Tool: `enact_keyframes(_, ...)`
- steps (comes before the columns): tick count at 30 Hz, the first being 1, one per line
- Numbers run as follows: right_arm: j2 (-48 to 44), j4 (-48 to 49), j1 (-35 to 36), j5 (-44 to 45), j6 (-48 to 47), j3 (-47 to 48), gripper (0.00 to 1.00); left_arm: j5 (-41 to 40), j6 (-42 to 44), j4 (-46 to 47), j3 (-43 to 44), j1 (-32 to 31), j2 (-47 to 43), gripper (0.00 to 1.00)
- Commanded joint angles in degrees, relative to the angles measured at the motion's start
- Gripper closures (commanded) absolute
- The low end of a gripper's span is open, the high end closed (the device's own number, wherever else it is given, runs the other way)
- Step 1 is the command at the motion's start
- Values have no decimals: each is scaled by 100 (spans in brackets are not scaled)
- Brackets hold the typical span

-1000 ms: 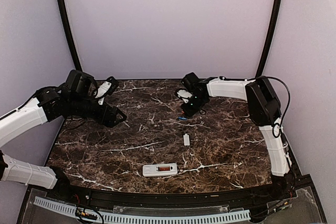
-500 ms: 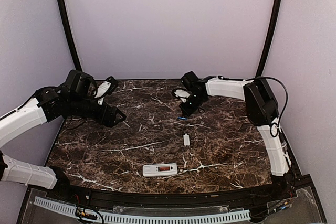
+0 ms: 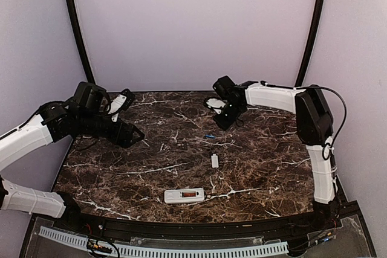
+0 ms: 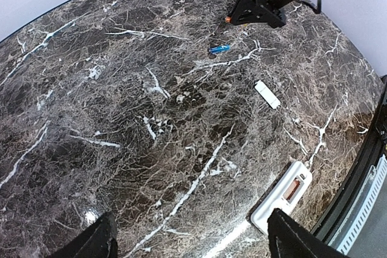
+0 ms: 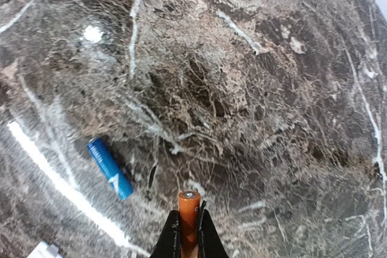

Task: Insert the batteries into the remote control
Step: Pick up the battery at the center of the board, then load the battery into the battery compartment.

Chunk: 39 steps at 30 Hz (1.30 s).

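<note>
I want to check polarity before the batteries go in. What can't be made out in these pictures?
Right wrist view: the orange battery, lower part hidden inside the shut right gripper; no markings readable.
Right wrist view: the blue battery, label blurred, ends unreadable.
Top view: the remote control, open compartment's contacts too small to read.
Right wrist view: a white piece, cut off by the bottom edge.

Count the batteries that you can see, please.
2. The orange battery is gripped in the right pincer above the table; the blue battery lies on the table.
</note>
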Motion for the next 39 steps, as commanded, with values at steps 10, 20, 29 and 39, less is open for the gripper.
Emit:
enact_keyframes(10,-1892,682,2533,-1732,-1239,-2295,100,-47,-294,245,-348,144,-325,14)
enact_keyframes(20,-1562,1049,2925,-1319,-1437,-2579,100,-53,-246,180,-312,180,-328,14)
enact_keyframes(29,-1398,998,3195,-1306,-1410,-2478,100,-26,-209,129,-278,201,-341,14)
enact_keyframes(39,-1371,1028,3285,-1154,-1255,-2540,98,85,-222,185,-263,220,-218,14)
